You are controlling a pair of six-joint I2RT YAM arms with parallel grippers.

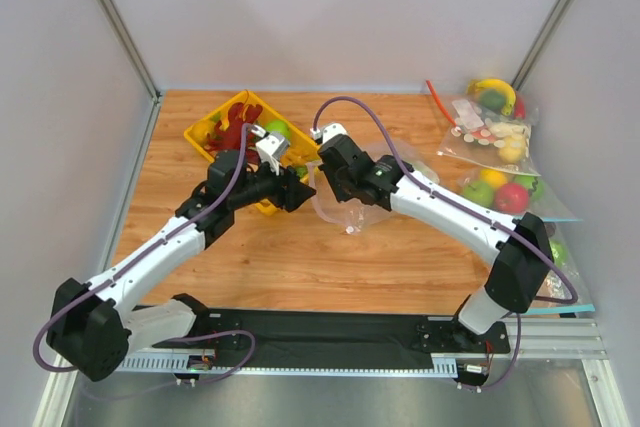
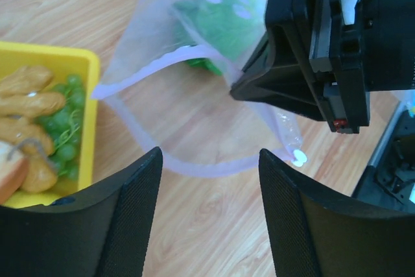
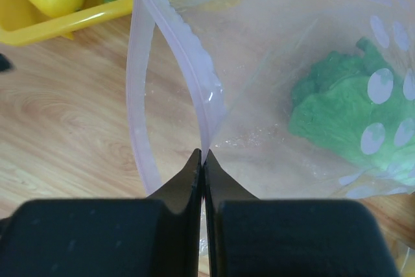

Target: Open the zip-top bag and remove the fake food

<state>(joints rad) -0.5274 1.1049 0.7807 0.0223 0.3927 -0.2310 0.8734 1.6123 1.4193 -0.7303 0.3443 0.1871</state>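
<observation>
The zip-top bag (image 1: 352, 215) lies mid-table with its mouth standing open; the pale zip strip (image 2: 194, 168) curves in a loop. The lettuce head (image 3: 340, 115) is inside it and also shows in the left wrist view (image 2: 224, 21). My right gripper (image 3: 204, 157) is shut on the upper zip strip (image 3: 188, 50) and holds that side up; it shows from above (image 1: 326, 189). My left gripper (image 2: 209, 159) is open and empty just in front of the bag's mouth (image 1: 303, 192). The red lobster (image 1: 238, 125) and the round green fruit (image 1: 278, 130) lie in the yellow tray (image 1: 200, 132).
The yellow tray (image 2: 89, 76) also holds green grapes (image 2: 65, 118) and tan toys, close to the left of the bag. Other clear bags of toy fruit (image 1: 492, 127) (image 1: 505, 192) lie at the right edge. Walls close the table at the back and sides.
</observation>
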